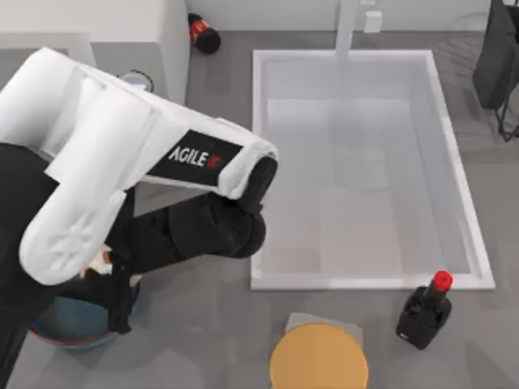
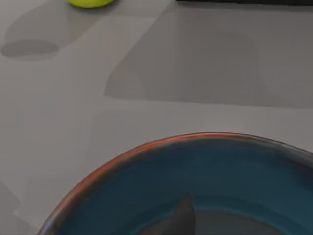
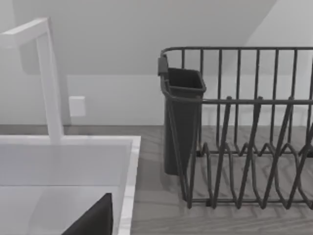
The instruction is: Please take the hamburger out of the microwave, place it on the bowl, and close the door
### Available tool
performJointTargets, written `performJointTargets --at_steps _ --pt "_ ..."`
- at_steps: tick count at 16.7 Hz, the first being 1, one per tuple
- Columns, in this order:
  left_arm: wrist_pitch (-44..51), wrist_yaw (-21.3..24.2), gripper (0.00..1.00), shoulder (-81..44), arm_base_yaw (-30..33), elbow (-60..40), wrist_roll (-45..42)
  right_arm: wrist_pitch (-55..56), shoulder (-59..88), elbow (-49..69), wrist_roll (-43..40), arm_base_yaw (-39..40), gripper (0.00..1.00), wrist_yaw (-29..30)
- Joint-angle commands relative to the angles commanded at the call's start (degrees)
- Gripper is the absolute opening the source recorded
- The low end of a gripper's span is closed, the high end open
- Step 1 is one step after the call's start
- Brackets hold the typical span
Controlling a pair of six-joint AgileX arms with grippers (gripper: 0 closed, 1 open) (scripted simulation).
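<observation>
The bowl (image 1: 69, 328) sits on the counter (image 1: 203, 324) left of the orange disc (image 1: 319, 358), directly beneath the left end effector (image 1: 109, 275); whether its fingers are open or closed I cannot tell. A small orange-white bit beside the bowl's far edge may be the hamburger (image 1: 104, 258). The bowl is teal-blue inside with a reddish-brown rim. The left arm (image 1: 105, 162) reaches down over the bowl, its white forearm crossing toward the sink (image 1: 365, 162).

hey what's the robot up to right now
The left arm is stretched over the bowl at the table's front left corner, with its gripper low above the bowl's teal inside. A bit of the hamburger peeks out beside the arm. The microwave sits at the back left. The right arm is parked near the sink and dish rack.
</observation>
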State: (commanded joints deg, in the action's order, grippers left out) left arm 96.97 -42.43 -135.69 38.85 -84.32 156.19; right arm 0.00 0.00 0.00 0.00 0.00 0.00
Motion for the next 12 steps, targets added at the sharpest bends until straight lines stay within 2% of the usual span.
performJointTargets --at_steps 7,12 --pt "0.76 -0.82 0.0 -0.45 0.5 -0.15 1.03 0.0 0.0 0.0 0.0 0.0 1.0 0.0" --pt "-5.78 -3.29 0.0 -0.25 -2.28 5.49 -1.15 0.0 0.0 0.0 0.0 0.0 1.0 0.0"
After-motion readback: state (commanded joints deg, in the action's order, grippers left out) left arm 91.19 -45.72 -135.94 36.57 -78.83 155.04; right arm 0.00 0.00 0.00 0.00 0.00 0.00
